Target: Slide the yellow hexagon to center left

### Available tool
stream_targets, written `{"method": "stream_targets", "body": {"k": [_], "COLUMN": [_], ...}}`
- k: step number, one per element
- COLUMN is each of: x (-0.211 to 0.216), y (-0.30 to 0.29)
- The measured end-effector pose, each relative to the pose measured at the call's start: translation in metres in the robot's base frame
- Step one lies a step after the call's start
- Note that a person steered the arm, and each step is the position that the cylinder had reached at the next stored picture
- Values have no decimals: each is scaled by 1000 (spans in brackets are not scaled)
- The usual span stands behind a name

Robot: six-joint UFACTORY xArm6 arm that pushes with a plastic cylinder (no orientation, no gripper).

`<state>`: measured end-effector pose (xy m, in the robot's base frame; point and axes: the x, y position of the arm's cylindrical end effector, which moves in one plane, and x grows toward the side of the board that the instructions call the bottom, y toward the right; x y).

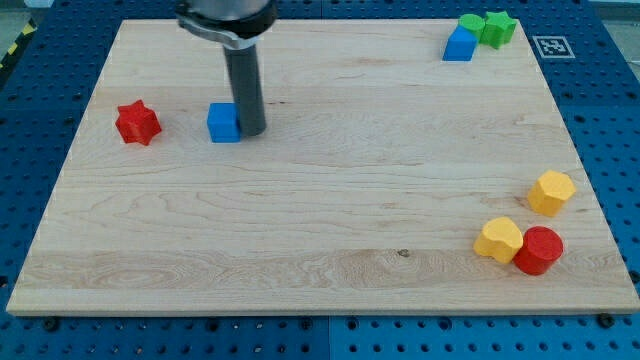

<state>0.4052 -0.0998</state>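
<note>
My tip, a bare rod with no pincer to open or close, touches the blue cube, far from the light, rigid yellow hexagon, probably best pushed on its right face.

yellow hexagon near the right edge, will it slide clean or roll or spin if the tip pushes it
The yellow hexagon looks squat and flat-bottomed, so it should probably slide rather than roll or tip. Its faceted sides may let it spin off under an off-centre push. It seems a small rigid block on a smooth wooden board, so likely light and easy to move. My tip is far off, beside the blue cube.
</note>
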Motion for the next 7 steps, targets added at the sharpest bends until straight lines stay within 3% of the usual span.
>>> {"method": "stream_targets", "body": {"k": [2, 3, 4, 6, 7], "x": [-14, -19, -19, -11, 31], "y": [-56, -30, 56, 316, 435]}}
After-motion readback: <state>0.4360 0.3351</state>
